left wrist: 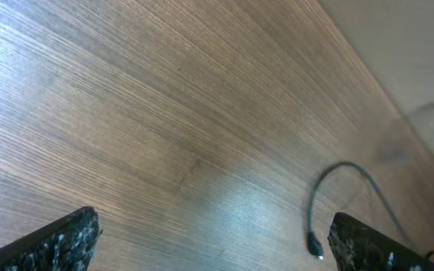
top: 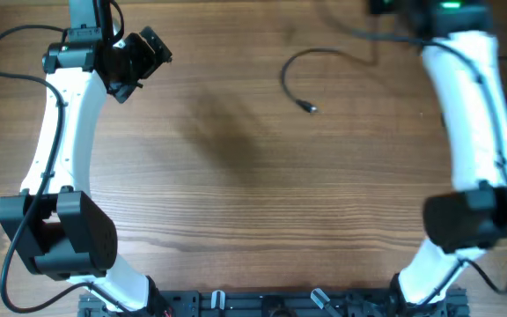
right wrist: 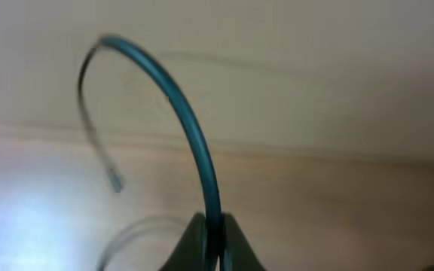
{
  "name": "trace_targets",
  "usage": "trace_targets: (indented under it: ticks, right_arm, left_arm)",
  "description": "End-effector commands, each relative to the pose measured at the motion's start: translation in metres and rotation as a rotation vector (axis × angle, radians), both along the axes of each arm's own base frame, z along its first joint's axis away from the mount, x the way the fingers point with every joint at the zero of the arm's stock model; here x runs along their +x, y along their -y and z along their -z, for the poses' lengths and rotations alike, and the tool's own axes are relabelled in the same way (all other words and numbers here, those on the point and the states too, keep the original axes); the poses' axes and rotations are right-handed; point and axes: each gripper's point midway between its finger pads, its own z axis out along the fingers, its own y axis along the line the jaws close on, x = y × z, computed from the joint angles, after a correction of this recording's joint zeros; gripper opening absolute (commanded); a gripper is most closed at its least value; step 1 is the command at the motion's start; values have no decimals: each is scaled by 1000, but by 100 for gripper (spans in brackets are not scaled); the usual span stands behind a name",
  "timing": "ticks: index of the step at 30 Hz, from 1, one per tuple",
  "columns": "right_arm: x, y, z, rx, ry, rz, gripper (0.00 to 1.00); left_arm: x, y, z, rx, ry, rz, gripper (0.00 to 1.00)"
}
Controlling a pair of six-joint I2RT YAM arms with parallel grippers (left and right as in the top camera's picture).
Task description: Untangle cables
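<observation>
Right gripper (right wrist: 211, 229) pinches the cable (right wrist: 191, 124), which arcs toward the upper left. Left gripper (top: 145, 53) is spread, well apart from it.

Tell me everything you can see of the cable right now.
One thin dark cable, flexible, no knot visible. The right pincer is shut on it near the far edge of the wooden table; from there it sweeps in an open arc to a small plug. Whether the plug rests on the table is unclear.

Right wrist view: cable (right wrist: 194, 128) blurred, its plug (right wrist: 115, 181) too smeared to identify; right gripper fingers cropped by the bottom edge.
</observation>
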Motion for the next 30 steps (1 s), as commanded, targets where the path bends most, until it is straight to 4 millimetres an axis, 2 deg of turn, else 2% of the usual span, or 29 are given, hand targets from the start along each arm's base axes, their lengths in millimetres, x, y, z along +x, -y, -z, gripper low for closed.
trace_targets:
  ticks: [1,2,5,6,7,8,10,13,15,16,18,20,23,25,27,28,29,30]
  right_arm:
    - [17,92,-35,4,163,214,4]
    - [17,141,-52,27,250,364,4]
    - [8,214,-73,77,377,557,4]
    - [6,235,-73,83,398,595,4]
    - [6,258,-65,72,401,630,4]
    - [8,269,-55,66,387,646,4]
    - [17,284,-13,58,300,667,4]
    - [32,280,38,29,177,603,5]
    - [36,277,75,34,84,579,10]
    - [36,277,86,35,52,580,20]
    - [32,276,107,40,-15,582,72]
    - [31,266,114,71,-49,539,97]
    - [34,239,124,167,-95,420,100]
    - [30,228,122,205,-113,407,100]
    - [28,197,96,205,-96,339,100]
    - [25,168,70,203,-69,289,100]
    - [22,145,53,209,-54,241,100]
    - [14,111,33,214,-43,178,100]
  left_arm:
    - [2,0,2,1,-5,-9,100]
    - [2,0,2,1,-5,-9,100]
    - [2,0,2,1,-5,-9,100]
    - [2,0,2,1,-5,-9,100]
    - [2,0,2,1,-5,-9,100]
    - [2,0,2,1,-5,-9,100]
    - [2,0,2,1,-5,-9,100]
    - [2,0,2,1,-5,-9,100]
    - [2,0,2,1,-5,-9,100]
    - [2,0,2,1,-5,-9,100]
    - [2,0,2,1,-5,-9,100]
    - [2,0,2,1,-5,-9,100]
    - [2,0,2,1,-5,-9,100]
    - [2,0,2,1,-5,-9,100]
    - [2,0,2,1,-5,-9,100]
    - [2,0,2,1,-5,-9,100]
    - [2,0,2,1,-5,-9,100]
    - [2,0,2,1,-5,-9,100]
